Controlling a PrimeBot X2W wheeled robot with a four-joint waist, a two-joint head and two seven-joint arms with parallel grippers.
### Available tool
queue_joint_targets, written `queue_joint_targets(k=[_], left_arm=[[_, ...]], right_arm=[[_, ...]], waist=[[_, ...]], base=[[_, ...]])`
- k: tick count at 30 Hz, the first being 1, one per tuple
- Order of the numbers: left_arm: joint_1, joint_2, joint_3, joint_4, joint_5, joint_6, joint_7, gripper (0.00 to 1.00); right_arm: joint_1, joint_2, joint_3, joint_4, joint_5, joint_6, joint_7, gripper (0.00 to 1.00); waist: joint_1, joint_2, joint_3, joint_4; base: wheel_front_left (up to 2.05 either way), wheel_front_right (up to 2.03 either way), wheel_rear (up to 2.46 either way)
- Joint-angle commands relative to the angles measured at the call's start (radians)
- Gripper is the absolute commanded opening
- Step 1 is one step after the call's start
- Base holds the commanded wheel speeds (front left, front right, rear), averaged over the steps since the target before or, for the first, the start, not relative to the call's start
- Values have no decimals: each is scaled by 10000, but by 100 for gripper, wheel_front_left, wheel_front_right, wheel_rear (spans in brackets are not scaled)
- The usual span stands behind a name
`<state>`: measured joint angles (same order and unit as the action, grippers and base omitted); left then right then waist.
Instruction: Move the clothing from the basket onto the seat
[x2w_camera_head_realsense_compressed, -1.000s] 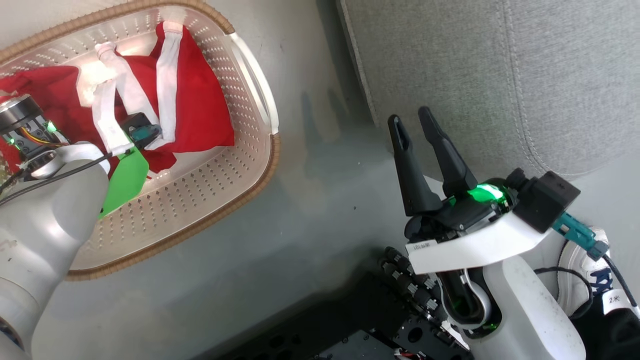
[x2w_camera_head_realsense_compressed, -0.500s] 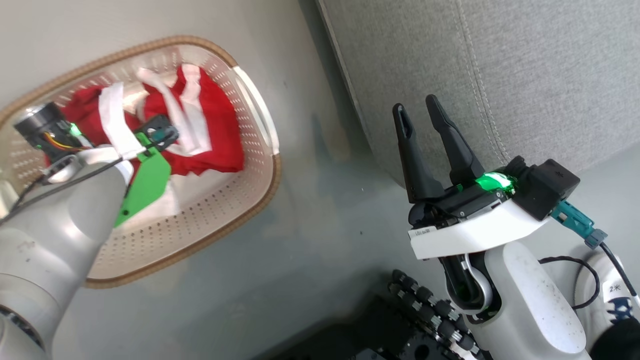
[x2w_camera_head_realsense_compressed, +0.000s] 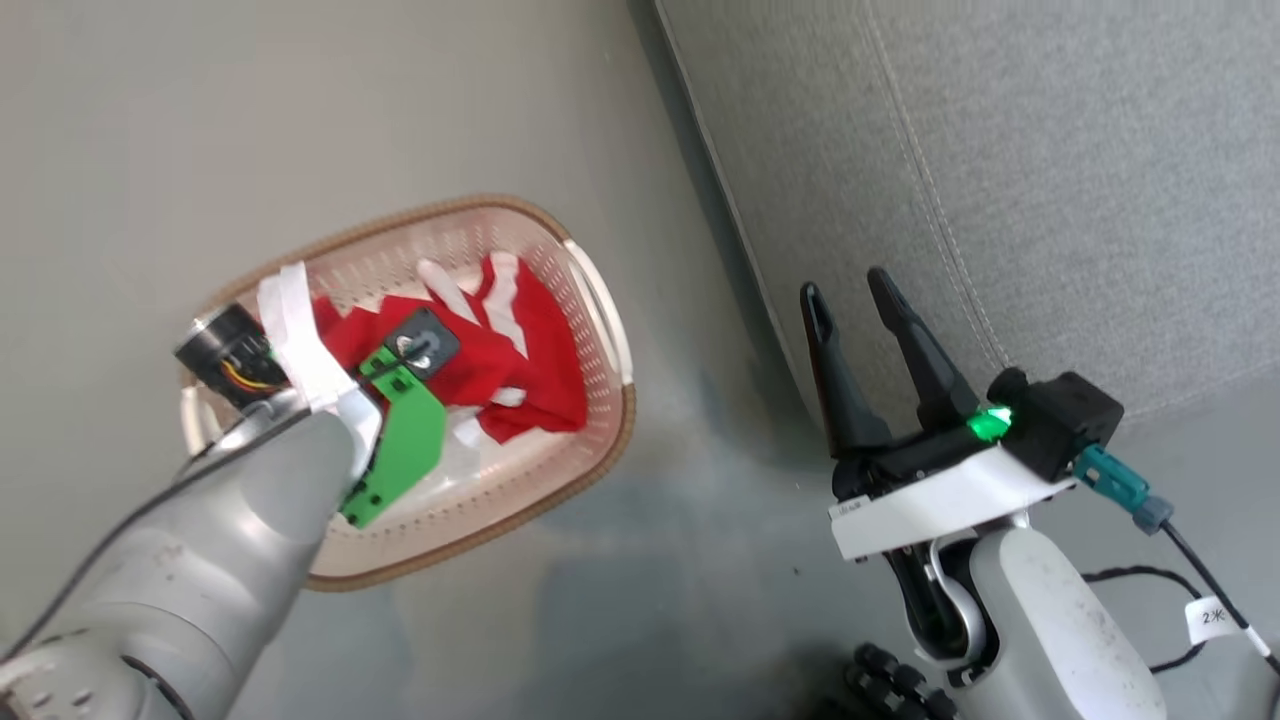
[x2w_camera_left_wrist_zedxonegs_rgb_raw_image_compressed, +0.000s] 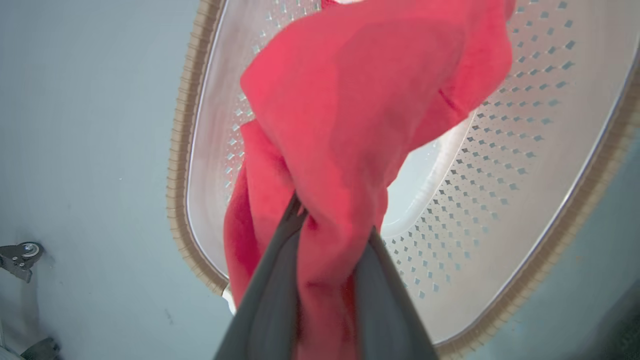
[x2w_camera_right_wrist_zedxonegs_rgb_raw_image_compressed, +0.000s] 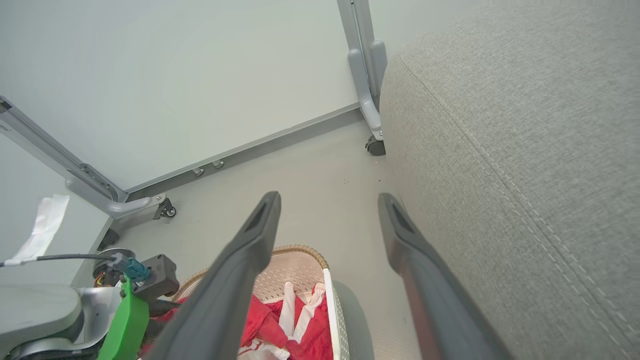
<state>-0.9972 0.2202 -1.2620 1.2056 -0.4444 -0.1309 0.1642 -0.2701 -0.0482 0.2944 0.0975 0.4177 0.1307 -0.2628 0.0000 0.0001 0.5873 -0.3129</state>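
In the left wrist view my left gripper (x2w_camera_left_wrist_zedxonegs_rgb_raw_image_compressed: 334, 220) is shut on a bunch of the red clothing (x2w_camera_left_wrist_zedxonegs_rgb_raw_image_compressed: 350, 100), which hangs over the cream perforated basket (x2w_camera_left_wrist_zedxonegs_rgb_raw_image_compressed: 525, 150). The head view has my left wrist above the basket (x2w_camera_head_realsense_compressed: 600, 470), with red, white-striped clothing (x2w_camera_head_realsense_compressed: 535, 350) lying inside beneath it. My right gripper (x2w_camera_head_realsense_compressed: 845, 285) stands open with nothing between its fingers, over the floor beside the edge of the grey seat (x2w_camera_head_realsense_compressed: 1000, 150). From the right wrist, the open right gripper (x2w_camera_right_wrist_zedxonegs_rgb_raw_image_compressed: 328, 199) has the basket (x2w_camera_right_wrist_zedxonegs_rgb_raw_image_compressed: 300, 270) with clothing (x2w_camera_right_wrist_zedxonegs_rgb_raw_image_compressed: 310, 335) below it and the seat (x2w_camera_right_wrist_zedxonegs_rgb_raw_image_compressed: 525, 125) at its right.
The basket stands on a grey floor (x2w_camera_head_realsense_compressed: 700, 560) left of the seat. A pale wall panel on a wheeled metal frame (x2w_camera_right_wrist_zedxonegs_rgb_raw_image_compressed: 372, 145) stands behind, with another caster (x2w_camera_right_wrist_zedxonegs_rgb_raw_image_compressed: 165, 210) to the left. A caster (x2w_camera_left_wrist_zedxonegs_rgb_raw_image_compressed: 22, 250) sits beside the basket. A tagged cable (x2w_camera_head_realsense_compressed: 1210, 620) trails by my right arm.
The head camera has pulled back, so the basket looks smaller and lower in view. My left arm has risen with red fabric in its grip. The right gripper stays open.
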Motion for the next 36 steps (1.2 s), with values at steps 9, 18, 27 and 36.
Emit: queue_joint_targets(k=[9, 18, 27, 36], left_arm=[[588, -768, 572, 418, -807, 238, -1430, 0], [1244, -1065, 1590, 480, -1769, 794, -3548, 0], [2074, -528, 3582, -1715, -2496, 1621, -4313, 0], [4755, 311, 6403, -6610, -767, 2302, -4285, 0]], right_arm=[[630, -371, -159, 291, -180, 1, -30, 100], [1128, -545, -258, 388, -116, 1, -31, 100], [1682, -717, -245, 300, -137, 1, -31, 100], [2235, -817, -130, 163, -129, 1, -31, 100]], waist=[[0, -1, -2620, 1665], [0, -1, -3918, 2105], [0, -1, -5000, 2427], [0, -1, -5758, 2611]], base=[[0, 0, 0], [0, 0, 0], [0, 0, 0], [0, 0, 0]])
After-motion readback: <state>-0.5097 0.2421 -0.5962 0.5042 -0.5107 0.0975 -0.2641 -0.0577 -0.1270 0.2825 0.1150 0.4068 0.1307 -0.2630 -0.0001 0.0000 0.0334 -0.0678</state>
